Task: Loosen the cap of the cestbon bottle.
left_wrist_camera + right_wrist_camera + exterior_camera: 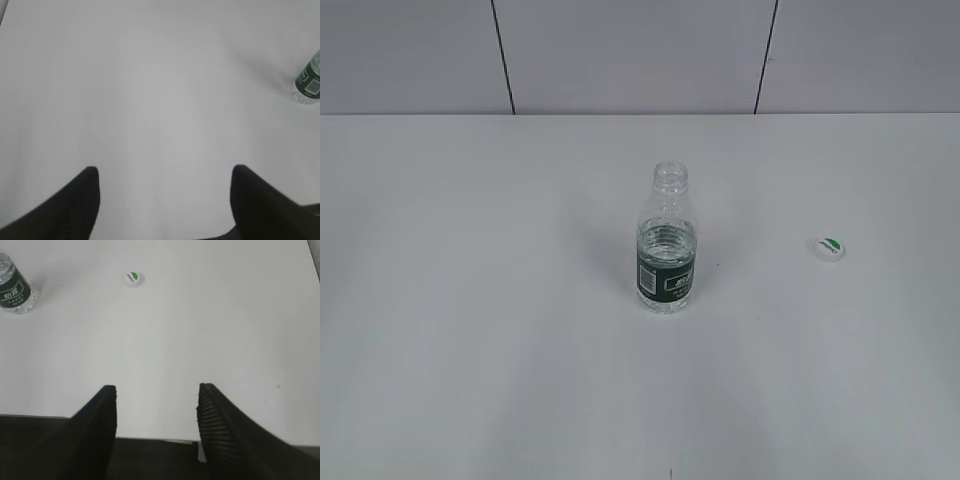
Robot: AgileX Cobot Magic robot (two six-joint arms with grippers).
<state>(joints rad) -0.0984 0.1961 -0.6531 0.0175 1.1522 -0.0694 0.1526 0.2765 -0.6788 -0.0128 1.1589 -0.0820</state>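
The cestbon bottle [667, 245] stands upright at the middle of the white table, clear with a dark green label band, its ribbed neck open with no cap on it. It also shows at the right edge of the left wrist view [308, 80] and the top left of the right wrist view [13, 287]. The cap [829, 247], white with a green mark, lies flat on the table to the bottle's right, apart from it; it shows in the right wrist view [132, 278] too. My left gripper [164, 172] is open and empty. My right gripper [157, 390] is open and empty. Neither arm shows in the exterior view.
The white table [470, 300] runs back to a grey panelled wall [620, 50]. The table's near edge shows under my right gripper in the right wrist view [155, 439].
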